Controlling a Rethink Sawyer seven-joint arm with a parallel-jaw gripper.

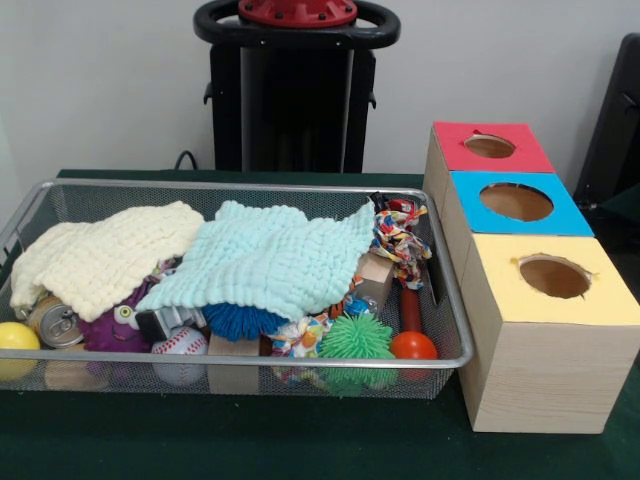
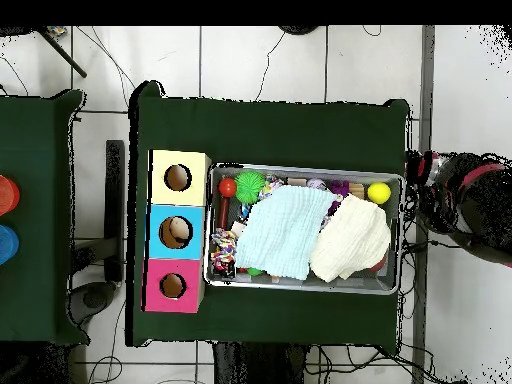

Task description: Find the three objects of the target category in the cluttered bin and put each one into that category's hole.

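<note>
1. Sitting on the dark green table is a wire mesh bin, crowded with small things
2. Two knitted cloths cover most of the heap: a pale yellow cloth at the left of the front view and a light blue cloth in the middle, their edges overlapping
3. Along the bin's near edge, left to right, lie a yellow ball, a drinks can, a purple toy with an eye, a baseball, a blue spiky ball, a green spiky ball and an orange ball
4. A multicoloured knotted rope toy rests against the right end, beside a wooden block
5. Just beside the bin stand three wooden boxes in a row, each with a round hole on top: a red-topped box, a blue-topped box and a yellow-topped box
6. The claw is outside the front view, and I cannot tell whether it is released or clenched
</note>
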